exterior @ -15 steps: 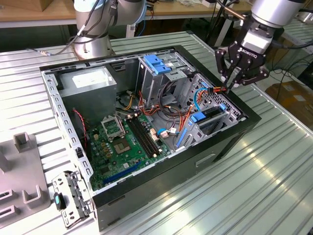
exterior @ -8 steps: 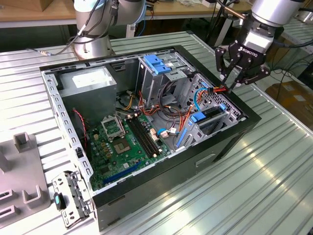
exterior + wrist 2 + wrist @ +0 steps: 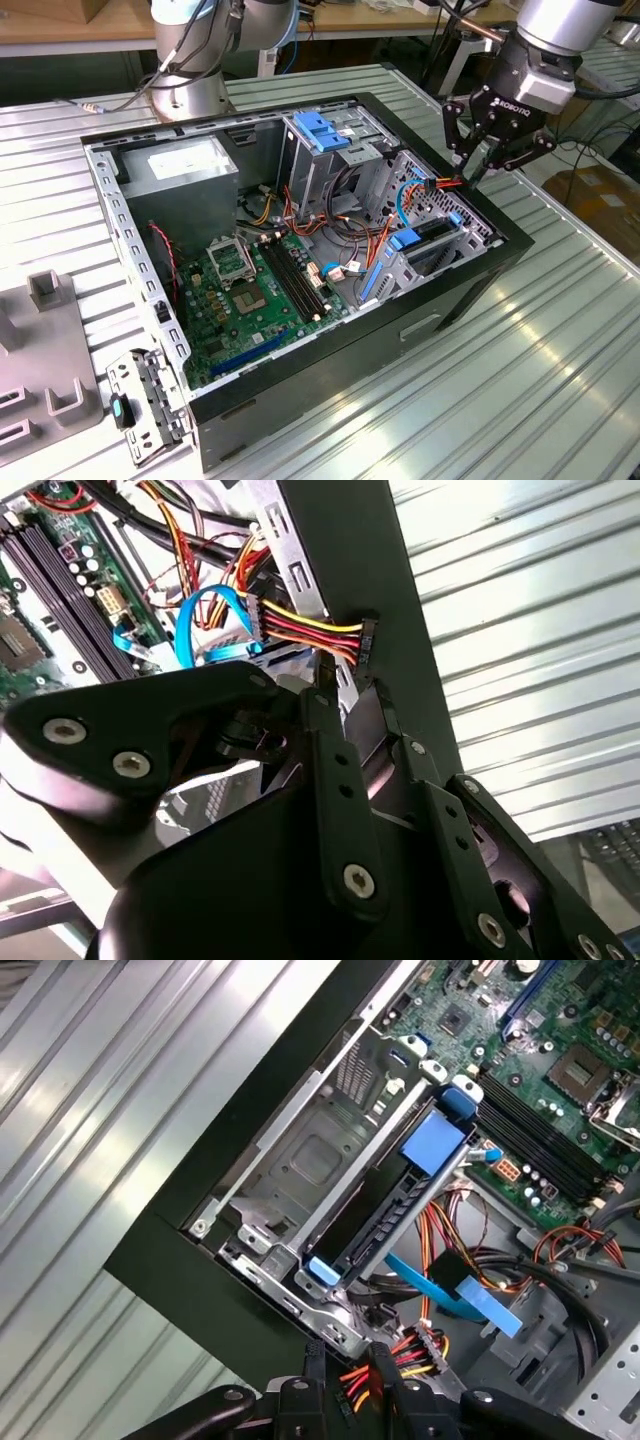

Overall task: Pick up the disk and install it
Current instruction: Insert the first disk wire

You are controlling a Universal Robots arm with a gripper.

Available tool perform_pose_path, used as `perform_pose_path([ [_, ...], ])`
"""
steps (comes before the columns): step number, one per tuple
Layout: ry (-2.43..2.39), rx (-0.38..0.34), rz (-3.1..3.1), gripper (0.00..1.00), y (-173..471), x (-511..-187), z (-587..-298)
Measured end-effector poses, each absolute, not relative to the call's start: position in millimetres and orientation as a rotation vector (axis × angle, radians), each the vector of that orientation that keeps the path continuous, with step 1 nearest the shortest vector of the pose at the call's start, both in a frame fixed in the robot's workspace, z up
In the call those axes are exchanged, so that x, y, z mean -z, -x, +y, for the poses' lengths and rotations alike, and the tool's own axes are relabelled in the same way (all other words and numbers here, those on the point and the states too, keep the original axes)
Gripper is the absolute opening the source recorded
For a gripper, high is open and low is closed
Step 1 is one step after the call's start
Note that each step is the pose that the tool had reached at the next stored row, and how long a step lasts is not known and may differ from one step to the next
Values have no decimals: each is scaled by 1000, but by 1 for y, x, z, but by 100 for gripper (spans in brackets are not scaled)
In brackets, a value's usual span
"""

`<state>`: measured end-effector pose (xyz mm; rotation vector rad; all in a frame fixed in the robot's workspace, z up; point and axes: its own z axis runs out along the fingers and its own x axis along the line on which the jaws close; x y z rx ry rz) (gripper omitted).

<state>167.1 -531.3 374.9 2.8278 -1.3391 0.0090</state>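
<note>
claw (image 3: 348, 1356) part open by coloured power cable (image 3: 418, 1342)

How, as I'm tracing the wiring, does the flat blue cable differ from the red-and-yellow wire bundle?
The flat blue cable is one wide single-colour band; the wire bundle is several thin strands, red, yellow and black. The bundle ends in a black plug by the pincer; the blue cable curves in a loop. Both lie inside the case.

We see a ribbed metal tabletop (image 3: 560, 380) streaked with bright reflections; beyond the tabletop runs a wooden bench (image 3: 60, 28), beside the tabletop a cardboard box (image 3: 600, 195).
</note>
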Motion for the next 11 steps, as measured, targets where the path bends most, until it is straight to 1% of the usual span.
perform_pose_path([
  [11, -2910, -10, -1151, 31, -173, -373, -530],
])
